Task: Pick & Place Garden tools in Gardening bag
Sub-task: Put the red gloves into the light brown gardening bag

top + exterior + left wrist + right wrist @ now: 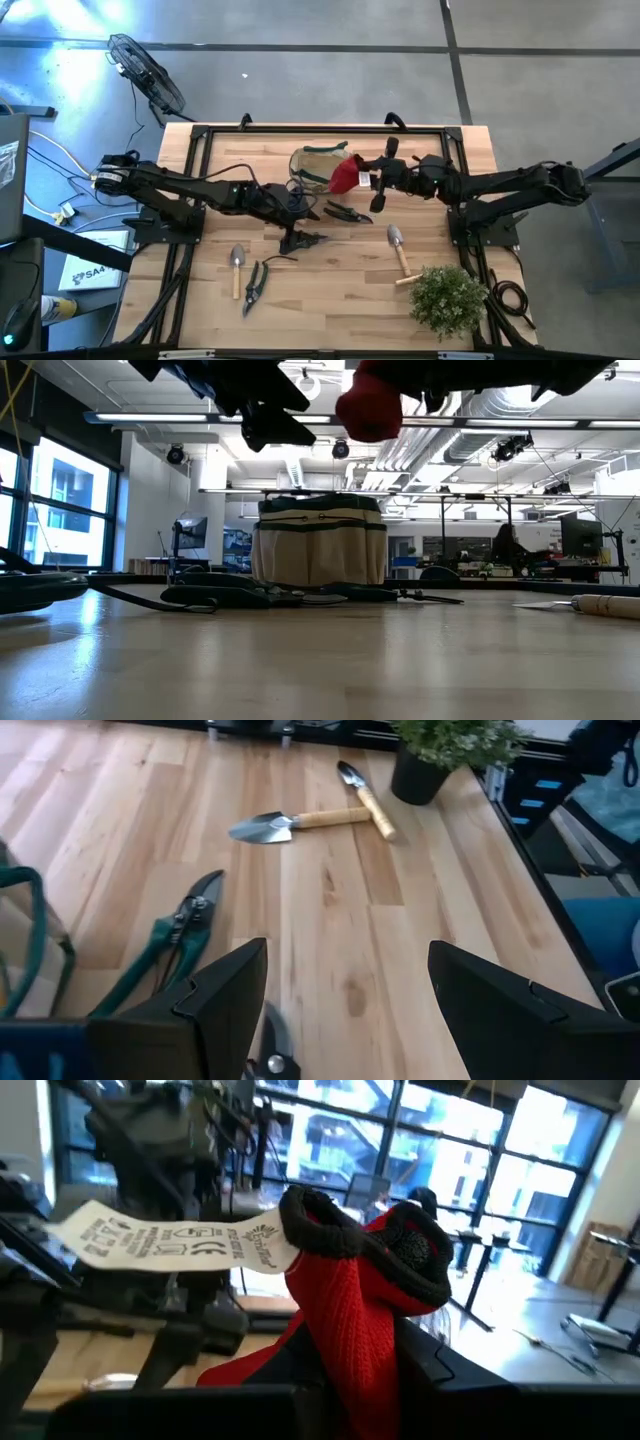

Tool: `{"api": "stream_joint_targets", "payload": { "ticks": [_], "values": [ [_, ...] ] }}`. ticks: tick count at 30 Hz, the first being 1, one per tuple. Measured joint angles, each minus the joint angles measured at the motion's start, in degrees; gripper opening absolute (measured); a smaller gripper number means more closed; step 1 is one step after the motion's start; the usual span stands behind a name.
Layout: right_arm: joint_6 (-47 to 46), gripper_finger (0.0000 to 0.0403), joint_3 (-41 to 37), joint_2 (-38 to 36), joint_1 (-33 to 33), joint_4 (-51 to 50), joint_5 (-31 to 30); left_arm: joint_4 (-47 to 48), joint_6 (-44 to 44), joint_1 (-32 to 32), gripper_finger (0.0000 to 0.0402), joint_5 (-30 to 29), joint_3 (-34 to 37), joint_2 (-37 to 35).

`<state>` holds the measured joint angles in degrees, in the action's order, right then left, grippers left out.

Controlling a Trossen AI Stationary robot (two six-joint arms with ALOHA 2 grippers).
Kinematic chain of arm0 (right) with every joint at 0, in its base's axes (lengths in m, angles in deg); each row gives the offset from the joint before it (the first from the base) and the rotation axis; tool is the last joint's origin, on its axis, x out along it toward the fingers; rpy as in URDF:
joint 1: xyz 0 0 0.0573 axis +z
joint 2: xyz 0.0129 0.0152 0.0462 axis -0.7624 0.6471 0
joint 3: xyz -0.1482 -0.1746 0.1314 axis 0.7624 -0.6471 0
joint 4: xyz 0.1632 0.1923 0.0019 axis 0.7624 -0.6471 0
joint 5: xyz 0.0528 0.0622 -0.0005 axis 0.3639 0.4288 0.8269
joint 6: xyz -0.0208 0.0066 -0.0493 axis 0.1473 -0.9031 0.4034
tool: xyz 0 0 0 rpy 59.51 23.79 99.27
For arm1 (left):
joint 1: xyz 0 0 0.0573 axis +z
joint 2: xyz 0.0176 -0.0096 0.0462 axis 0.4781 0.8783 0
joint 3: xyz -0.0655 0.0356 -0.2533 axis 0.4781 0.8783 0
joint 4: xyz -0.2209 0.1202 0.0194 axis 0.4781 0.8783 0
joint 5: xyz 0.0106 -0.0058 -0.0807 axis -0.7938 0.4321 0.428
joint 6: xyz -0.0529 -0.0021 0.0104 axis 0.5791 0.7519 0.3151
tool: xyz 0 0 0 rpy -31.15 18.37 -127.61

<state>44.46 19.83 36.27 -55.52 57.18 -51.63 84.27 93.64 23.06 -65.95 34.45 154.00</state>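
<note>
On the tabletop [330, 290], the gardening bag [312, 163] sits at 12 o'clock, the plant [448, 298] at 4, one trowel [237, 268] and shears [253, 288] at 7.

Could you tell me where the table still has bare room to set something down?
Bare wood lies between the shears and the trowel, along the near edge. Around the gardening bag it is crowded with both arms and tools.

red glove [370, 405] cut off by low view's top edge.
</note>
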Motion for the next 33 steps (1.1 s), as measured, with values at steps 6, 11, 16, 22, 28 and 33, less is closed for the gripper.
{"api": "stream_joint_targets", "payload": {
  "ticks": [6, 11, 16, 22, 28, 33],
  "values": [
    [-0.39, 0.004, 4.04, 4.41, -1.07, 0.7, 3.4, 0.14, 0.53, -1.02, 0.0271, -1.57, 0.0, 0.0],
    [0.44, 0.004, 10.01, 9.51, -1.5, -3.24, 3.51, 0.47, 1.33, -1.0, 0.0271, -1.67, 0.0, 0.02],
    [-0.15, 0.0038, 14.0, 12.8, -3.35, -5.86, 2.93, 1.84, 2.7, -1.04, 0.0271, -1.18, 0.0, 0.02],
    [-4.61, 0.0037, 14.27, 13.75, -6.99, -6.65, 1.07, 3.5, 3.38, -1.79, 0.0271, -1.46, 0.0, 0.04],
    [-9.5, 0.0037, 14.29, 14.7, -11.14, -9.22, -0.59, 2.8, 2.8, -2.43, 0.0271, -2.26, 0.0, 0.04],
    [-12.2, 0.0035, 14.32, 17.45, -11.44, -9.46, -4.17, 3.04, 2.78, -2.42, 0.0271, -3.07, 0.0, 0.04]
  ]
}}
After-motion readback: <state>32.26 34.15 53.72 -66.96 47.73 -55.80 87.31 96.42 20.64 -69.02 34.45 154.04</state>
